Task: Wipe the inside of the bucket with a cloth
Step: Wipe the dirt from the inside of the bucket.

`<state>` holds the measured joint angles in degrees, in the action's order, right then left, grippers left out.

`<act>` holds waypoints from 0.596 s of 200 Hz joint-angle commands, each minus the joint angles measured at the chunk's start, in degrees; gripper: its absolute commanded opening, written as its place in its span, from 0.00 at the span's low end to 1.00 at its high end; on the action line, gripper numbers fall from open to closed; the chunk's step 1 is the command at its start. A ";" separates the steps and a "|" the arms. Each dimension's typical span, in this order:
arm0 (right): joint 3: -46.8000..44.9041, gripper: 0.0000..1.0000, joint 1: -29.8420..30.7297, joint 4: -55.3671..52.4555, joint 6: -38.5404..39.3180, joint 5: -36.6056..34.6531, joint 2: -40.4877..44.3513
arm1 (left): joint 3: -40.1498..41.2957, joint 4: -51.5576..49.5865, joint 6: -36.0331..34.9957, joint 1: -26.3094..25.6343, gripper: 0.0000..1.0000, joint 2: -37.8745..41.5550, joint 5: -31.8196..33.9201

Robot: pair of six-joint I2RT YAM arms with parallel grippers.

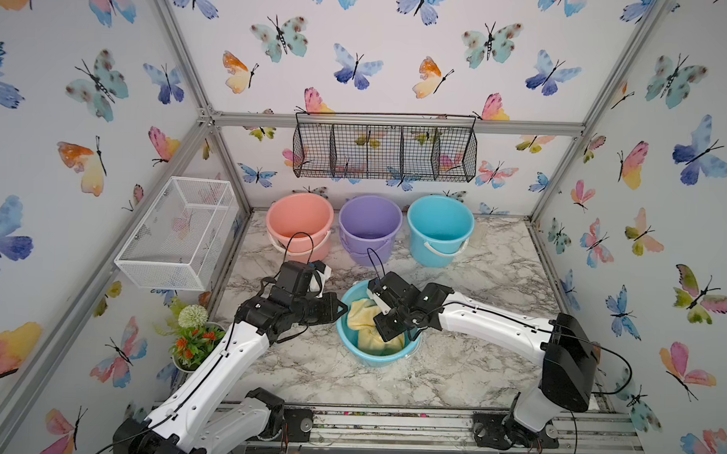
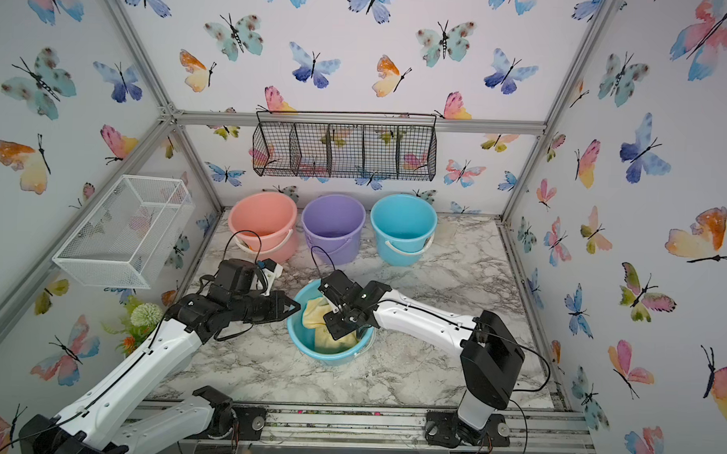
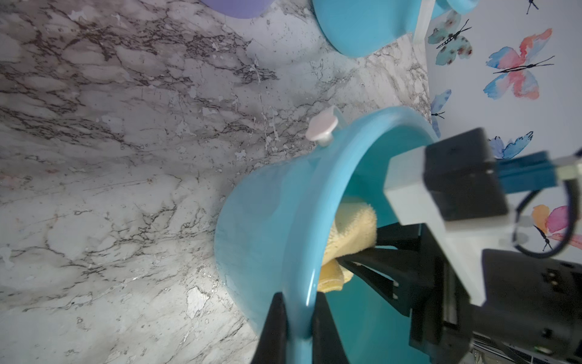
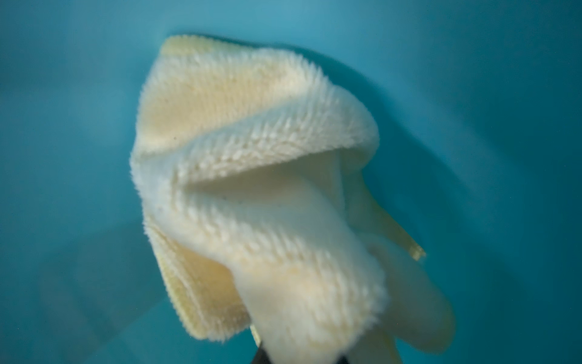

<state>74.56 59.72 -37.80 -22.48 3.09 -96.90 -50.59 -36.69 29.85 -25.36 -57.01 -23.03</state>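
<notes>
A light blue bucket (image 1: pixel 351 342) (image 2: pixel 303 342) stands at the front middle of the marble table. My left gripper (image 1: pixel 343 309) (image 2: pixel 296 307) (image 3: pixel 299 315) is shut on the bucket's rim at its left side, one finger outside the wall and one inside. A pale yellow terry cloth (image 1: pixel 360 317) (image 2: pixel 314 313) (image 3: pixel 354 225) (image 4: pixel 252 189) hangs bunched inside the bucket. My right gripper (image 1: pixel 385 336) (image 2: pixel 338 328) (image 4: pixel 299 359) reaches down into the bucket, shut on the cloth. Cloth folds hide most of its fingertips in the right wrist view, with the blue inner wall (image 4: pixel 63 157) behind.
Pink (image 1: pixel 299 217), purple (image 1: pixel 370 224) and blue (image 1: pixel 440 222) buckets stand in a row at the back. A white mesh basket (image 1: pixel 178 234) juts from the left wall, and a black wire basket (image 1: pixel 383 152) hangs on the back wall. A potted plant (image 1: pixel 193 338) stands beside my left arm.
</notes>
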 commanded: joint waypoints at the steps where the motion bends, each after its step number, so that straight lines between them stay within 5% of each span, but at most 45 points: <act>1: -1.75 0.02 0.22 2.86 3.48 1.37 -1.78 | -1.70 1.53 -0.35 -1.00 0.00 -0.45 1.84; 67: -1.57 0.02 0.22 5.60 6.69 4.84 -11.73 | -1.71 1.94 -0.23 -3.58 0.00 -2.34 3.59; 119: 1.08 0.02 0.22 5.13 8.08 -7.51 -17.37 | -0.87 2.06 0.30 -5.47 0.00 -4.25 3.69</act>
<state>74.70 59.72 -33.52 -16.27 3.25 -110.56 -51.55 -35.31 31.09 -28.73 -60.62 -17.74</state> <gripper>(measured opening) 0.096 0.105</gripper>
